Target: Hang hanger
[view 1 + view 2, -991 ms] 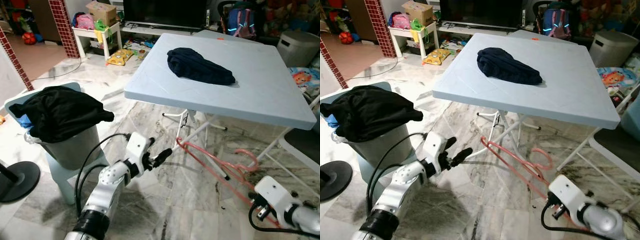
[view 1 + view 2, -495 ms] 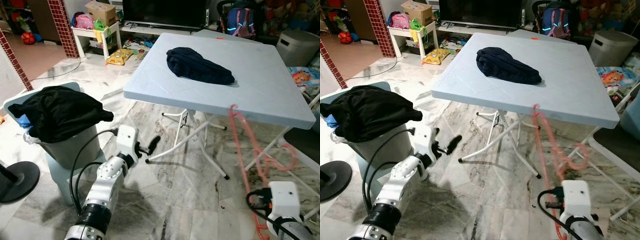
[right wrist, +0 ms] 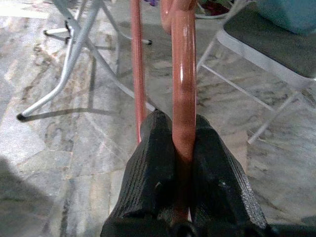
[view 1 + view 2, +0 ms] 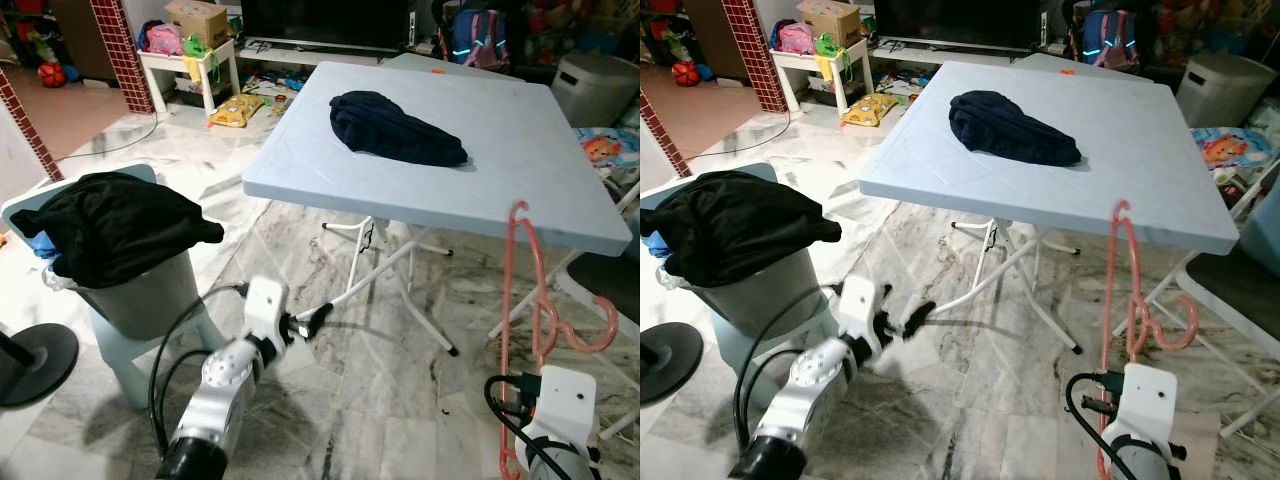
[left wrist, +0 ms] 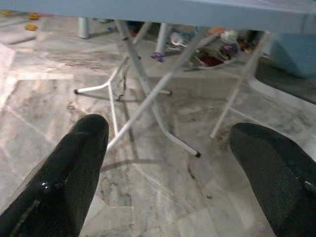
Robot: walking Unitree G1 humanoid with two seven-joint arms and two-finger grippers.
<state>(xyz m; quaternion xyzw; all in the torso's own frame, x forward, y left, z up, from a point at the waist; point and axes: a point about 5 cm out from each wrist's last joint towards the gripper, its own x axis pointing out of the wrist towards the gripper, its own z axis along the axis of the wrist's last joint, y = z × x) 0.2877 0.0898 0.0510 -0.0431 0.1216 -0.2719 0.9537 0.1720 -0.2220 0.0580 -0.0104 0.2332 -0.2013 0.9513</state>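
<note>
Hanger, pink and slender, stands nearly upright at the robot's right, its top hook at the near edge of the pale blue folding table, whether it is hooked on or merely touching I cannot tell. The right gripper sits low beside the table, its two black fingers pressed together on one bar of the hanger, with a second pink bar running just beside them. A dark navy garment lies crumpled on the tabletop, well apart from the hook. The left gripper hovers at about tabletop height in front of the table's white legs, jaws spread wide with nothing between them. To the robot's left, a grey bin carries a heap of black clothing on top.
</note>
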